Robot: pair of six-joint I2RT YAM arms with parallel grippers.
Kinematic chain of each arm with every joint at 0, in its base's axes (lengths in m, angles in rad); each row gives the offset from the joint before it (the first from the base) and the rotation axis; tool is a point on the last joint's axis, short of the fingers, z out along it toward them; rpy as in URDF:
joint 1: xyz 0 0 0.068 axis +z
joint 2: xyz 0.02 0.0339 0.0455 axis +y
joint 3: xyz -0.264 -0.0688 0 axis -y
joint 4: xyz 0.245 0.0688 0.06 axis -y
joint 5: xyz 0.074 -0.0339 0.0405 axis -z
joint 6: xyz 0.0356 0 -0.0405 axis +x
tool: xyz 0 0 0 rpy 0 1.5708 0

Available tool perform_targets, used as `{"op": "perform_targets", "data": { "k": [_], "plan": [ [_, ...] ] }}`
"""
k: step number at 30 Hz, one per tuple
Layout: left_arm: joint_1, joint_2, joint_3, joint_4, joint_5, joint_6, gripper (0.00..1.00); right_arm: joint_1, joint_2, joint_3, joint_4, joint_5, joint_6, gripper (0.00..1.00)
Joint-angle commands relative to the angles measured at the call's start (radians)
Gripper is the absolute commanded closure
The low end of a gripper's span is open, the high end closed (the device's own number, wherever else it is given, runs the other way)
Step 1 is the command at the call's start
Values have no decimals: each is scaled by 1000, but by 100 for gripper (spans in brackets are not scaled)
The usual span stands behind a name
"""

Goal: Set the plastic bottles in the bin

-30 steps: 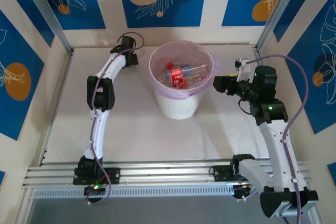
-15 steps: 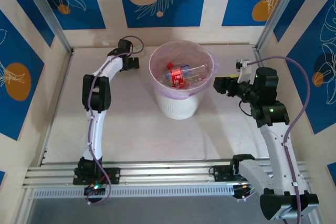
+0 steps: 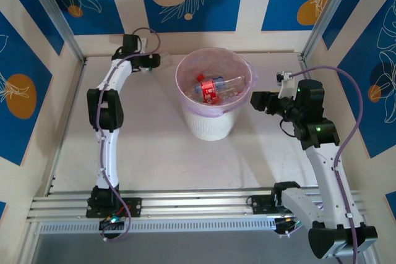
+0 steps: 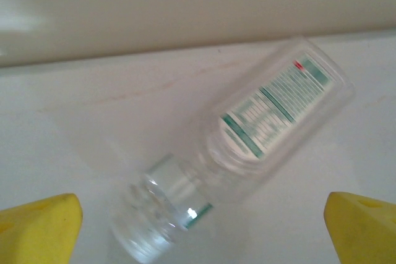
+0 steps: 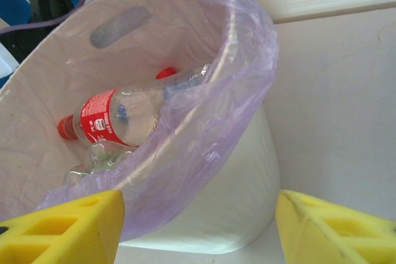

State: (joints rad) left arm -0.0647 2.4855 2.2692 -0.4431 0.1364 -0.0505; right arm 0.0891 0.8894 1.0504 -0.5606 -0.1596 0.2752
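Table (image 3: 161, 159): the bin (image 3: 210, 125) stands mid-table toward the far edge. It holds several bottles, with a red-label bottle (image 3: 213, 86) lying on top.

Toward the far left corner: left gripper (image 3: 150, 62), jaws spread wide and empty. It straddles a green-label bottle (image 4: 272, 112) lying on its side on the table, close under the far wall, neck end nearer the gripper.

Beside the bin's right rim: right gripper (image 5: 198, 227), jaws apart, nothing between them.

Step in hand, as judged: pickup of the green-label bottle. The next move calls for descending over its body and closing. Then lift above rim height and carry it right to the bin.
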Motion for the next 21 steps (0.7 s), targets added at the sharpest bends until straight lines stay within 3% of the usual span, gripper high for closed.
{"op": "perform_targets", "data": {
  "k": [1, 4, 6, 11, 15, 21],
  "plan": [
    [56, 123, 131, 3, 177, -19, 0, 50, -2, 47, -64, 87, 13, 34],
    [66, 257, 338, -73, 318, -44, 0, 122, -3, 81, -117, 183, 5, 34],
    [66, 305, 390, -72, 367, -71, 0, 169, -2, 112, -159, 247, 0, 34],
    [68, 335, 387, -48, 471, -106, 2, 262, -10, 168, -219, 372, 3, 34],
    [66, 320, 336, -33, 569, -154, 4, 285, -6, 176, -220, 394, 1, 34],
    [36, 251, 208, -40, 527, -96, 5, 293, -3, 149, -213, 412, -11, 34]
  ]
}}
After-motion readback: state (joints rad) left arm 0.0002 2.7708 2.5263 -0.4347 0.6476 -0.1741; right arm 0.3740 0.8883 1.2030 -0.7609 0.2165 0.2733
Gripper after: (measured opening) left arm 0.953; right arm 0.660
